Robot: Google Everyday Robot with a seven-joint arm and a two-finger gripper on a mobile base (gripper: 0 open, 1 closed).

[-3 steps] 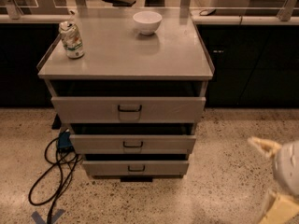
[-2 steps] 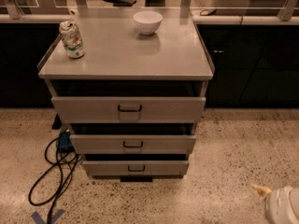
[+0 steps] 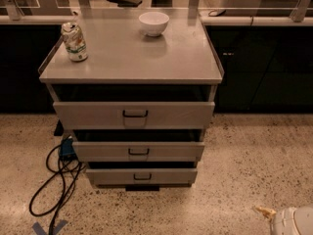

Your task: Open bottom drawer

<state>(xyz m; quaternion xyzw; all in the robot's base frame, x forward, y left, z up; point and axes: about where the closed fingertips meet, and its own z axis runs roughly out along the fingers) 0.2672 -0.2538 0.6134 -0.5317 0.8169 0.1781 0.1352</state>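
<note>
The grey cabinet [image 3: 131,58] carries three drawers stacked under its top. The bottom drawer [image 3: 107,176] is the narrowest front, with a small black pull handle [image 3: 142,176] at its centre, just above the speckled floor. Dark gaps show above each drawer front. My gripper [image 3: 288,220] shows only as a white part with a yellowish tip in the lower right corner. It hangs low over the floor, well to the right of the bottom drawer and apart from it.
A crushed can [image 3: 74,42] and a white bowl [image 3: 153,23] stand on the cabinet top. Black cables [image 3: 56,185] and a blue box [image 3: 67,148] lie on the floor at the cabinet's left. Dark cupboards [image 3: 264,67] run behind.
My gripper has dropped lower toward the bottom right corner, so less of it shows. The drawers, can and bowl have not moved.
</note>
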